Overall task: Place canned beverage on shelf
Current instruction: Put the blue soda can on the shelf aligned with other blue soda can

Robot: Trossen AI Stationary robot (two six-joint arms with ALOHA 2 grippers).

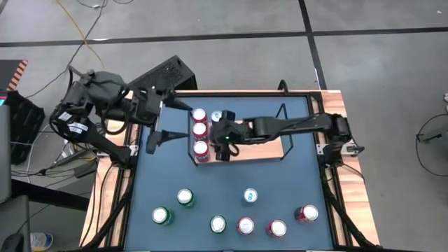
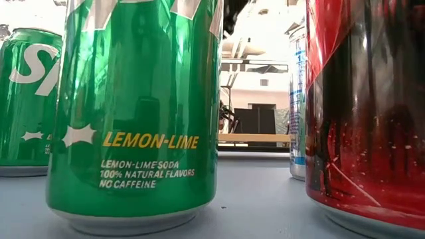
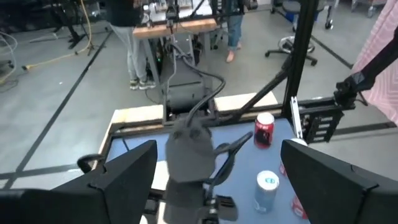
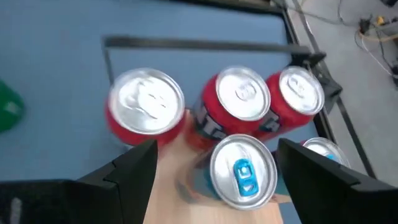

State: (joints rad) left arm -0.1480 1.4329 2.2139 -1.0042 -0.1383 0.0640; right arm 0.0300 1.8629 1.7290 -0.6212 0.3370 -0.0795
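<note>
The right gripper [image 1: 225, 143] hangs over the shelf [image 1: 269, 148], fingers apart around a blue-tabbed can [image 4: 242, 171] standing beside three red cans [image 1: 199, 131]; I'd lift straight up, clipping nothing; the left gripper [image 1: 155, 120] waits open at the counter's [image 1: 231, 185] edge.

From your left wrist camera, the left pincer [image 3: 214, 168] shows both dark fingers [image 3: 124, 171] spread wide with nothing between them. Beyond them a blue-topped can [image 3: 267, 190] stands on the blue tabletop [image 3: 140, 140]. A red can [image 3: 263, 129] stands just behind it. A person's legs [image 3: 135, 59] stand far beyond that blue-topped can.
</note>
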